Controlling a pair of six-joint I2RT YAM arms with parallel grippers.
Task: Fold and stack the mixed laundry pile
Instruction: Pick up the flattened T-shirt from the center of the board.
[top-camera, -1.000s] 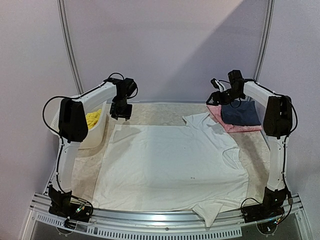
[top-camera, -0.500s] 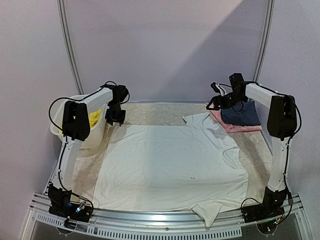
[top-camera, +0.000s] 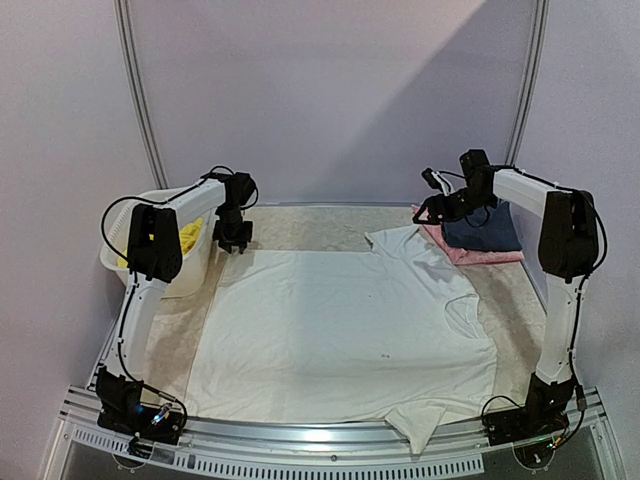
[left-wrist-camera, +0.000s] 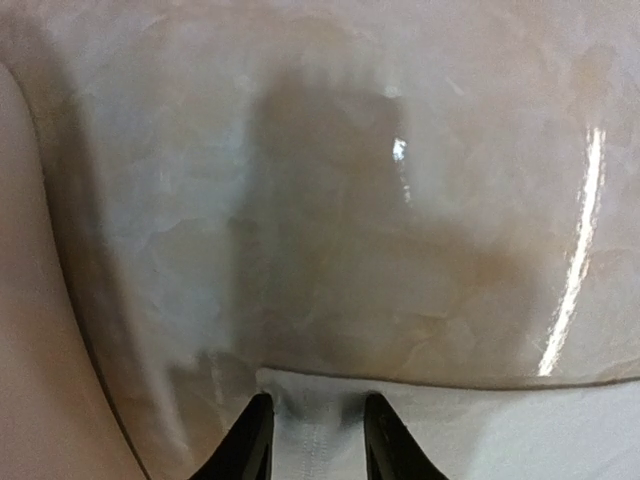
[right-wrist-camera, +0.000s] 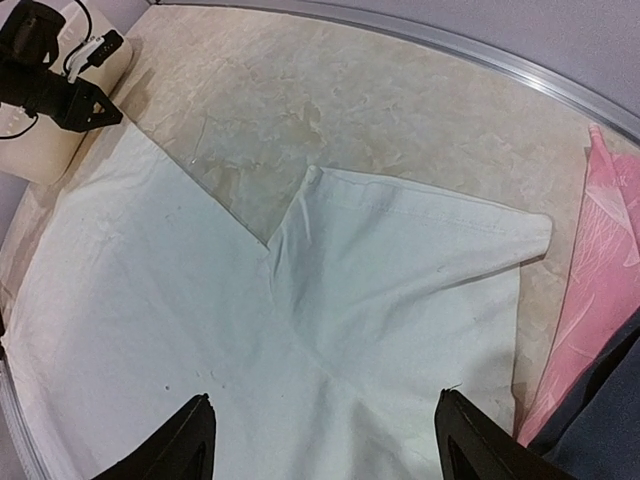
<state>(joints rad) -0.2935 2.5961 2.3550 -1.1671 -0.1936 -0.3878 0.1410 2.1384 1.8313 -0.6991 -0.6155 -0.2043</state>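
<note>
On the marbled surface (top-camera: 300, 222), a white T-shirt (top-camera: 340, 330) lies spread flat, its long axis running left to right.

Its hem faces left and its collar right; the near sleeve reaches over the front edge, and the far sleeve points toward the back. At the shirt's far left corner the left claw (left-wrist-camera: 317, 400) stands slightly spread, with the corner between its tips. The right claw (right-wrist-camera: 325, 397) gapes wide above the far sleeve, holding nothing. A white basket (top-camera: 190, 275) at far left holds yellow shorts (top-camera: 187, 237); at far right a dark blue cloth (top-camera: 482, 228) lies on a pink cloth (top-camera: 485, 256).

Overhead view; both wrist cameras share T-shirt (top-camera: 340, 330)
</note>
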